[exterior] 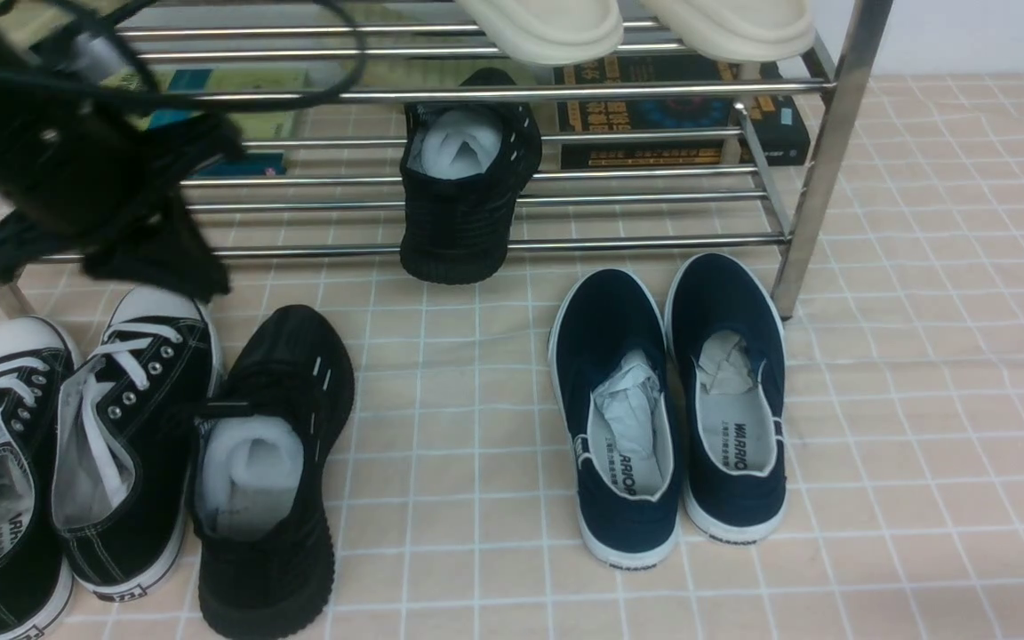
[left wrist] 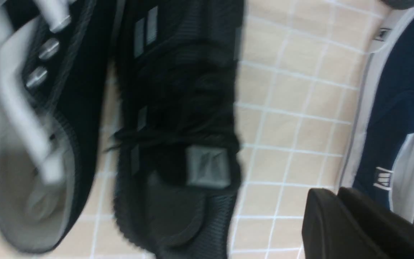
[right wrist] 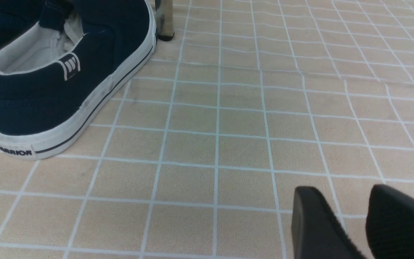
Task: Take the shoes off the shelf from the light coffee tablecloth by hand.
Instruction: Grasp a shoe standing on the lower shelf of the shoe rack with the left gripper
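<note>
One black knit shoe [exterior: 268,471] lies on the light coffee tablecloth [exterior: 921,356], beside the lace-ups. Its mate [exterior: 468,187] rests on the lowest tubes of the chrome shelf [exterior: 565,89], with its heel jutting over the front rung. My left arm [exterior: 76,169] hangs blurred above the left end of the shelf. In the left wrist view the left gripper [left wrist: 331,192] is shut with nothing in it, hovering above the cloth beside the lying shoe [left wrist: 178,126]. The right gripper [right wrist: 340,190] stands open and empty, low over bare cloth.
Navy slip-ons [exterior: 672,409] stand in front of the shelf's right leg [exterior: 810,204]. Black lace-ups with white toe caps [exterior: 59,444] sit at the far left. Books [exterior: 681,116] lie behind the shelf's tubes, and cream slippers [exterior: 548,27] rest on an upper tier.
</note>
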